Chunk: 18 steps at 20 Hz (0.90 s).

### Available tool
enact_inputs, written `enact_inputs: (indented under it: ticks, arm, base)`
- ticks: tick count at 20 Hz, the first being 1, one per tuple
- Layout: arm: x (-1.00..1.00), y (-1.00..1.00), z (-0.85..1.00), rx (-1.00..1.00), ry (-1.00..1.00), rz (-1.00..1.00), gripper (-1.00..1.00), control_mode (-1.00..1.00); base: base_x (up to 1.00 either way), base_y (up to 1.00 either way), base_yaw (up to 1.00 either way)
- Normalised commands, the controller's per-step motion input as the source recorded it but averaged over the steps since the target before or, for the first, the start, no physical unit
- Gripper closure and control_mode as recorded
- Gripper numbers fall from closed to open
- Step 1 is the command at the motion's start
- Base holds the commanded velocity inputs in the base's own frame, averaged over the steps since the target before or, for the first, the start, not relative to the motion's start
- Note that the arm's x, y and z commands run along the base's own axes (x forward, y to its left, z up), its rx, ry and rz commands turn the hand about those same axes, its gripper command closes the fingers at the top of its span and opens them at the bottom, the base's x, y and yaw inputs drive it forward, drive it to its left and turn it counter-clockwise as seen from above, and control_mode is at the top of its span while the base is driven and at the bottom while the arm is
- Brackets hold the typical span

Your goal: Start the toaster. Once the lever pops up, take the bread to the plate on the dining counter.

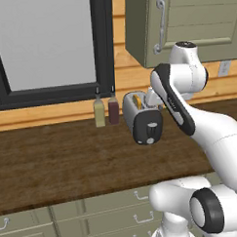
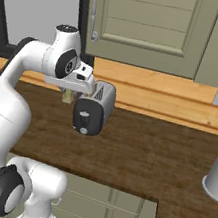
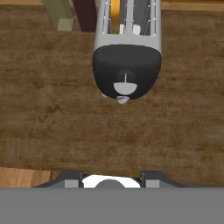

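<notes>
Silver toaster (image 1: 142,120): stands on the dark wood surface (image 1: 64,162), just right of two bottles (image 1: 106,110), black end panel facing the robot.
Bread (image 1: 137,100): sits in a slot, its yellow edge showing at the top.
Lever (image 3: 125,78): thin tab above the round knob (image 3: 123,99); small and easy to miss.
End effector (image 3: 111,180): hovers in front of the toaster's near end, holding nothing; its width I cannot tell.
Risk: a descent off-line could hit the knob or push the toaster back into the bottles.
</notes>
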Motion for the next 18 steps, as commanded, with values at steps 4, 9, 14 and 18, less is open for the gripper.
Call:
enact_inputs:
  ticks: [4,9,14,18]
  arm:
    - [-0.11,0.00,-0.03,-0.03,0.00,0.00,-1.00,-1.00]
    - [-0.61,0.00,-0.21,-0.03,-0.04,0.00,-1.00,-1.00]
    - [-0.64,0.00,-0.35,-0.01,-0.03,0.00,-1.00,-1.00]
    - [-0.16,0.00,-0.38,0.00,-0.04,0.00,-1.00,-1.00]
  base:
    - [0.00,0.00,0.00]
    - [0.00,0.00,0.00]
    - [0.00,0.00,0.00]
    - [0.00,0.00,0.00]
